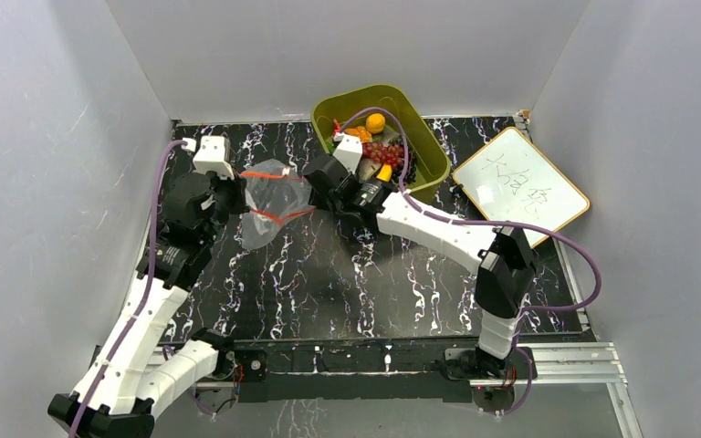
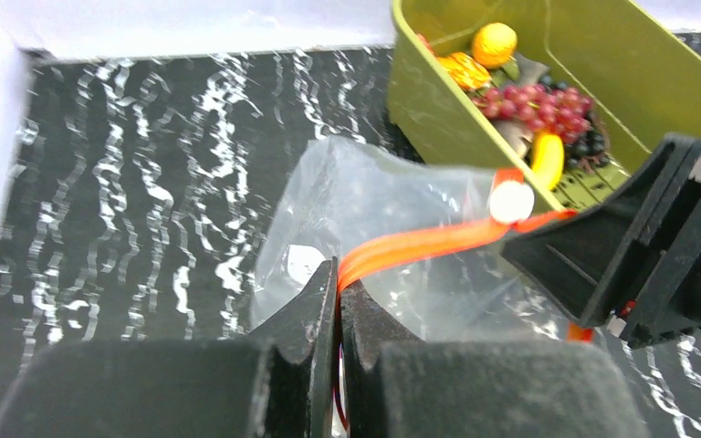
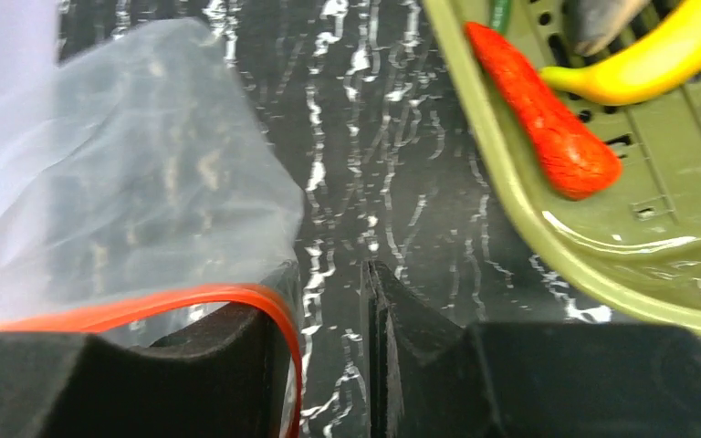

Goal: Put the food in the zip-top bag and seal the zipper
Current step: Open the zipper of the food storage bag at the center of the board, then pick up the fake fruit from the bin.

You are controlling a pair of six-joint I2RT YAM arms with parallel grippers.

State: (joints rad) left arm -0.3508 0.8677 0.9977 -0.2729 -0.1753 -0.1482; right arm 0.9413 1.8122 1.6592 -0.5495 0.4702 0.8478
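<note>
Zip-top bag is held up above the counter, between the two claws and just beside the olive basket. No colour shows through the film, so it reads as empty. Zipper shows in the top view as two red-orange runs standing apart, so the mouth looks partly open. Left claw is clamped together on one run, strip pinched between the fingers. Right claw sits at the other run, fingers apart by a narrow gap with counter visible through it. The strip curls along the inner face of one finger, not pinched as far as I can tell. All the food is in the basket: orange, grape bunch, banana, red chili; the smaller bits are too small to sort. Judgement: the step in hand is securing and spreading the bag mouth; loading has not begun and sealing is far off. The next move calls for the right claw to close on one lip only and draw it away from the left. Risks: catching both layers, or the thin film slipping free.
</note>
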